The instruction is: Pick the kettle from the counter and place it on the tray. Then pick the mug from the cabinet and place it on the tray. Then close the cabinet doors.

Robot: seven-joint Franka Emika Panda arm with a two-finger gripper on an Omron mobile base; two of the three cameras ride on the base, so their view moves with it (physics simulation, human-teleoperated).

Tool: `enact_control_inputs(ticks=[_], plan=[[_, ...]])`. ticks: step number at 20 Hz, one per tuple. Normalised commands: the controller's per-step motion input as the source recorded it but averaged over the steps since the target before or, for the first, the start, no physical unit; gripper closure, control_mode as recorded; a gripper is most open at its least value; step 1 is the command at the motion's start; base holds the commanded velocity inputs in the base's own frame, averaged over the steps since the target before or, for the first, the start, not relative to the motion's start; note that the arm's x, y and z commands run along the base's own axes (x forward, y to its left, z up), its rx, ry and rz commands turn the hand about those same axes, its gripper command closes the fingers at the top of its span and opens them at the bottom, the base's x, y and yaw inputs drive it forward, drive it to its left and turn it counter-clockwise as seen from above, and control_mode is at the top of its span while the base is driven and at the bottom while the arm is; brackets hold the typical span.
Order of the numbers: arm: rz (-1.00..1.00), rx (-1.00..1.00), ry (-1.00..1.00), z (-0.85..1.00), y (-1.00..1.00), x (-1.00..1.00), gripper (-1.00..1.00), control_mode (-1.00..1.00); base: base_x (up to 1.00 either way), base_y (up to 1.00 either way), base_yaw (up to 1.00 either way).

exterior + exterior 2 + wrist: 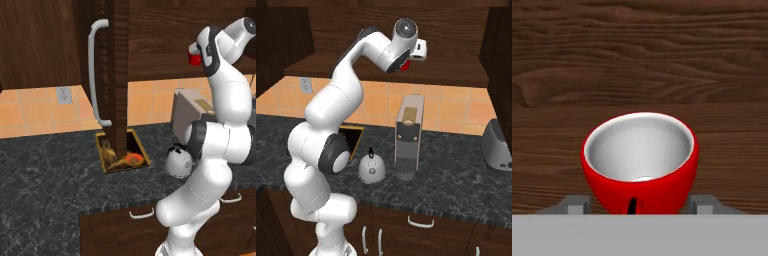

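Mug (639, 165): red, white inside, upright on the wooden cabinet shelf (552, 150); sits between the two grey fingertips (574, 205), one at each side of its lower body.
Gripper (637, 206): raised to shelf level, jaws parted around the mug; whether the pads press its sides cannot be told.
Kettle (371, 169): on the dark counter (456, 175), just left of the grey coffee machine (408, 142); not on the tray.
Tray (122, 152): on the counter below the cabinet, partly hidden behind an open cabinet door (117, 75).
Door handle (95, 72): light grey, vertical.
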Motion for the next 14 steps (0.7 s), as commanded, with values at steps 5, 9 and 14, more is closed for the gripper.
enact_control_inputs(ticks=[5, 9, 14], plan=[[0.00, 0.00, 0.03, -0.04, 0.00, 0.01, 1.00, -1.00, 0.00, 0.00, 0.00], [0.00, 0.00, 0.01, -0.03, 0.00, 0.00, 1.00, -1.00, 0.00, 0.00, 0.00], [0.00, 0.00, 0.00, -0.01, 0.00, -0.02, 1.00, -1.00, 0.00, 0.00, 0.00]])
